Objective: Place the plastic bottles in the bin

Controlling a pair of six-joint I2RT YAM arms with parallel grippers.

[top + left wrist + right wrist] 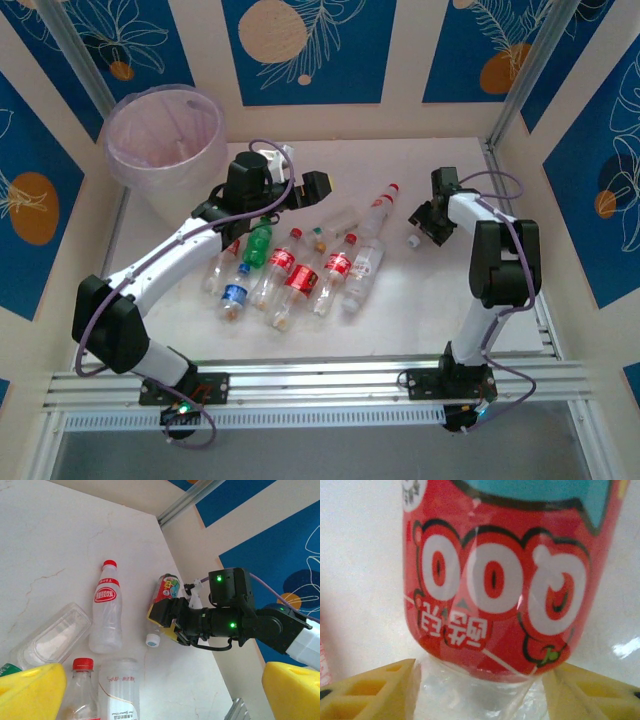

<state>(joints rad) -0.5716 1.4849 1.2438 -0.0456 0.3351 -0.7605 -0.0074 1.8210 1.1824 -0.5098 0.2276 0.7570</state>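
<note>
The right gripper point(161, 623) has its jaws clamped on the clear part of a red-labelled, white-capped bottle point(495, 580) lying at the right of the desk point(420, 310). The left gripper point(162, 690) hangs with jaws spread wide and empty above the other bottles point(300, 265) clustered mid-desk. The pink bin point(165, 195) stands in the far-left corner.

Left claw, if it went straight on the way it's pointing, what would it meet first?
Probably the right gripper at the red-labelled bottle ahead, in line with the open left claw, though depth is unclear.
</note>
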